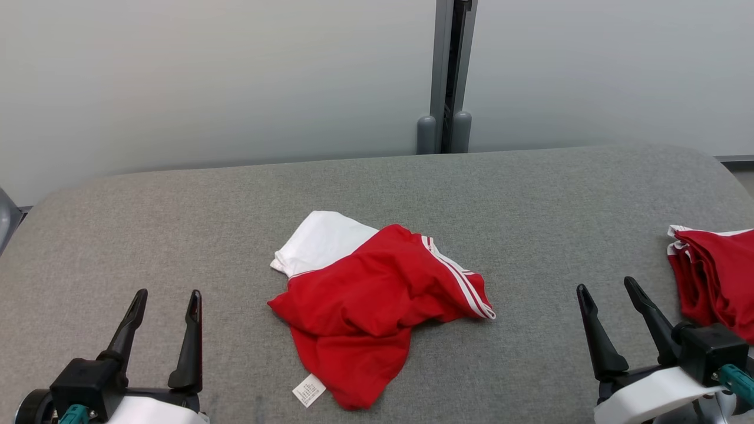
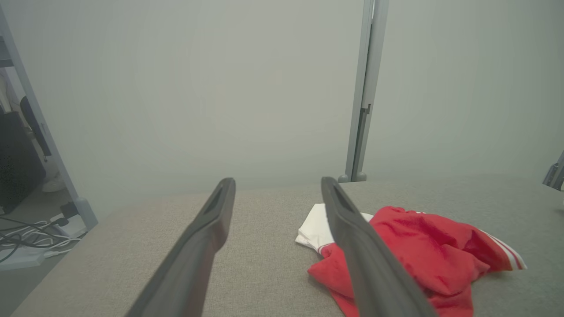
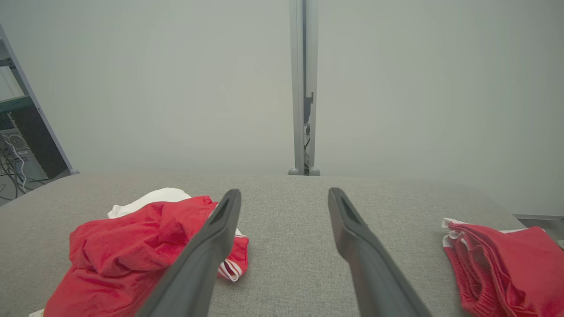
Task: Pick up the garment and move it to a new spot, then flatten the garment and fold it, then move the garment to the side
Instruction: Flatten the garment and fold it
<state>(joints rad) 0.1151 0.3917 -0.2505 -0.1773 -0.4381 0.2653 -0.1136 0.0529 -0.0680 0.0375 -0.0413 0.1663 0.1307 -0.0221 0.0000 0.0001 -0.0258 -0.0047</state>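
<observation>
Left claw (image 1: 168,294) and right claw (image 1: 605,285) spread apart, crumpled garment (image 1: 371,300) centred on table (image 1: 177,224), folded pile (image 1: 716,277) at right edge

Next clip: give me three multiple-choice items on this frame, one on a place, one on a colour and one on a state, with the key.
1. Where on the grey surface does the folded red cloth lie?
A) at the robot's right edge
B) at the robot's left edge
C) at the far edge, in the middle

2. What colours is the crumpled garment?
A) blue and grey
B) red and white
C) all black

3. How do the left gripper and right gripper stand?
A) both shut on cloth
B) left shut, right open
C) both open, holding nothing

Key: 1 A, it lies beside the right gripper at the head view's right edge. 2 B, it is red cloth with a white panel and white stripes. 3 C, each pair of fingers stands apart with no cloth between them.
</observation>
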